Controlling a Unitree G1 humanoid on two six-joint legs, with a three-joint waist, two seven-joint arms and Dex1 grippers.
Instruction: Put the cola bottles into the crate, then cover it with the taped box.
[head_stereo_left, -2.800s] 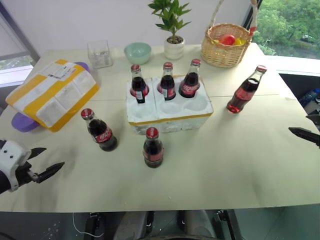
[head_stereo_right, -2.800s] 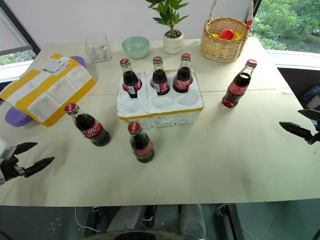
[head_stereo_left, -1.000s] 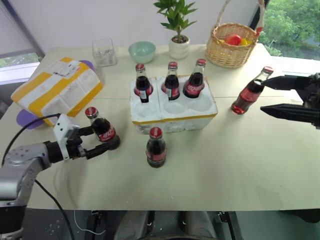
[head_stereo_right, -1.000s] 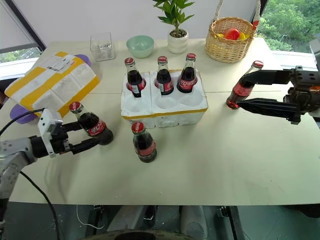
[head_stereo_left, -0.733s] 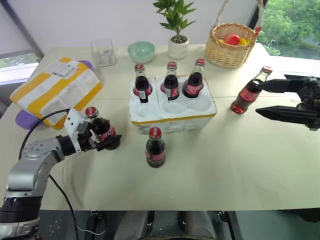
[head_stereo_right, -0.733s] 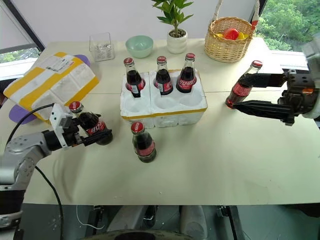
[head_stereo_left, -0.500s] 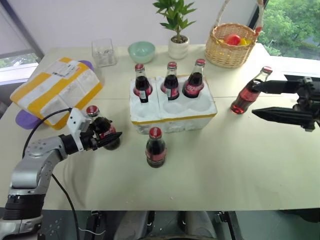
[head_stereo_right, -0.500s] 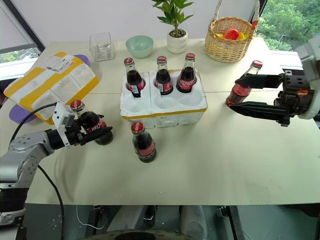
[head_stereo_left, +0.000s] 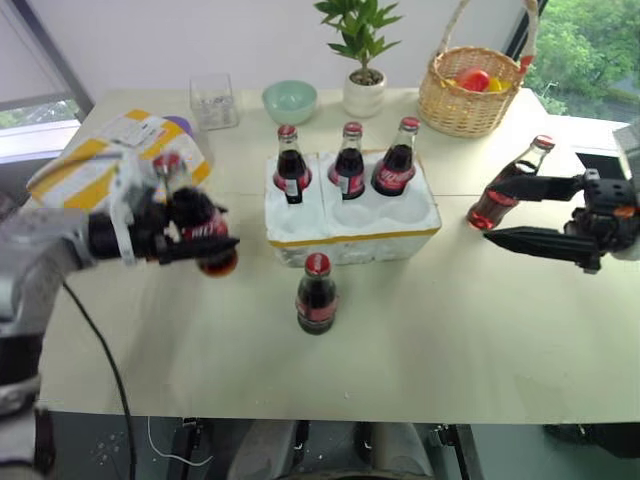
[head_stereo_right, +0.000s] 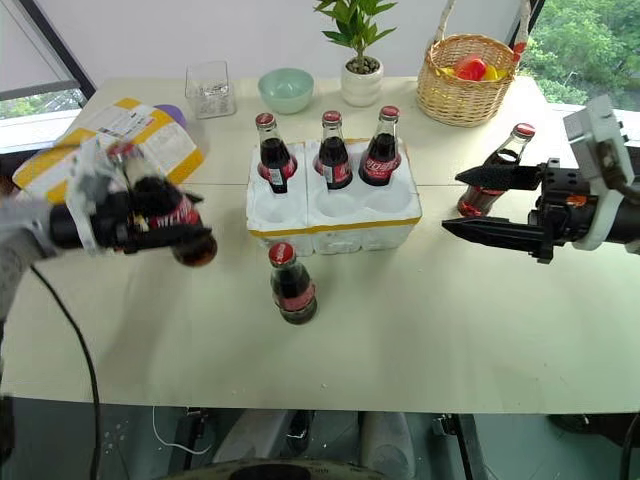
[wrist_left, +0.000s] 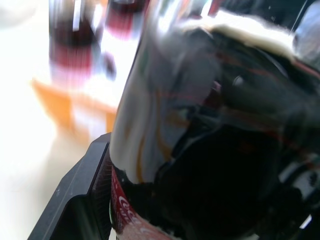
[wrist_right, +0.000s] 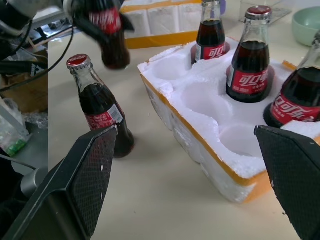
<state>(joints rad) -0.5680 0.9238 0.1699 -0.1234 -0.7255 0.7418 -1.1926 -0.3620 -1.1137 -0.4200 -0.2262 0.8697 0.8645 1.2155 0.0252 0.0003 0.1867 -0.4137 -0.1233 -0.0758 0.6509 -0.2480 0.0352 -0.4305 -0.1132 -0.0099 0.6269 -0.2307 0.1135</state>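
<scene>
My left pincer (head_stereo_right: 195, 240) is clamped on a red-capped dark cola bottle (head_stereo_right: 165, 218), tilted above the counter (head_stereo_right: 420, 330); it may slip. Right pincer (head_stereo_right: 470, 205), at three o'clock, gapes empty.

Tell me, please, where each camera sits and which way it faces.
Left and right eye views: on the head, facing down over the table; both arms show.
Left wrist view: along the left pincer, facing its held bottle.
Right wrist view: along the open right pincer, facing the crate.
Shared: the held bottle and the crate.
</scene>
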